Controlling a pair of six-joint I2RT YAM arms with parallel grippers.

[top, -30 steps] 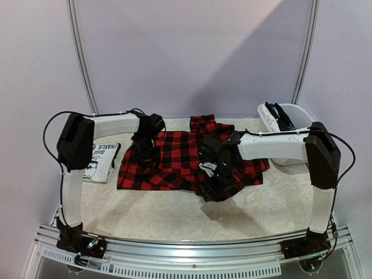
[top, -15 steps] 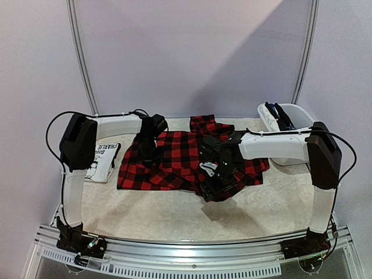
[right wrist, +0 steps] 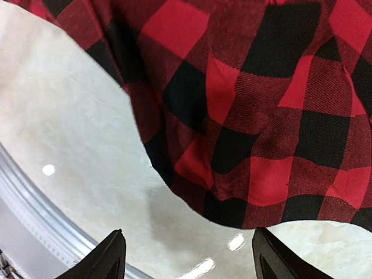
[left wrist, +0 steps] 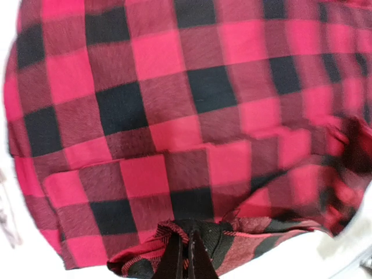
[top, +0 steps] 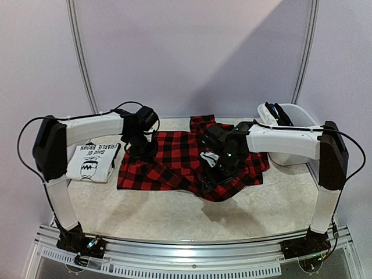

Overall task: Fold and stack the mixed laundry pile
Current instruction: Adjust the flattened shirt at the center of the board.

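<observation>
A red-black plaid garment (top: 168,160) lies spread across the middle of the table, filling most of the left wrist view (left wrist: 174,116). My left gripper (top: 139,149) is at the garment's front left edge, and its jaws (left wrist: 187,256) are shut on a bunched fold of that hem. My right gripper (top: 213,179) hovers over the garment's front right part. Its jaws (right wrist: 189,256) stand wide open with nothing between them, above bare table just off the plaid's (right wrist: 261,104) edge. A folded white T-shirt (top: 93,161) with black print lies at the left.
A white plastic tub (top: 293,123) at the back right holds dark and blue garments (top: 278,114). The table's metal front rail (top: 186,256) runs along the near edge and shows in the right wrist view (right wrist: 35,192).
My left gripper has closed onto the plaid's hem while the left arm's elbow swung out to the left. My right gripper drew back slightly over the plaid, still open.
</observation>
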